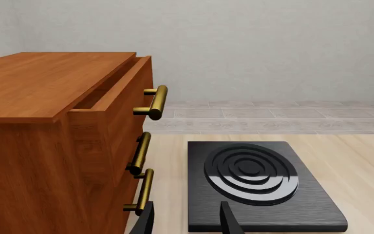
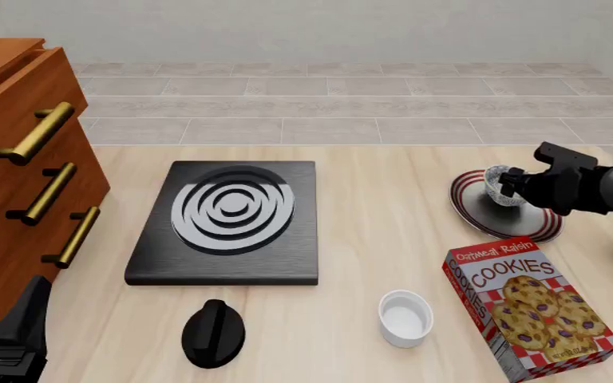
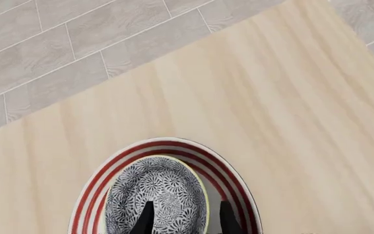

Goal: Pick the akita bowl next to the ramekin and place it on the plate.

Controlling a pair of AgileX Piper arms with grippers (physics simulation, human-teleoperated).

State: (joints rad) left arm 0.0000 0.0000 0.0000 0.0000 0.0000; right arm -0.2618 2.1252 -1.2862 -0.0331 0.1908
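over the plate (image 2: pixel 466 209), the right end effector (image 2: pixel 511 185) is open around the rim of the akita bowl (image 2: pixel 498 182), fingertips cropped.

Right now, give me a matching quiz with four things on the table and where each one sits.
Things:
1. speckled bowl
2. ramekin
3. cookie box
4. black knob

Places:
A. near edge, in front of the burner
B. over the striped plate, at the right hand
C. lying flat, right of the ramekin
D. between knob and cookie box

Pairs: 1-B, 2-D, 3-C, 4-A
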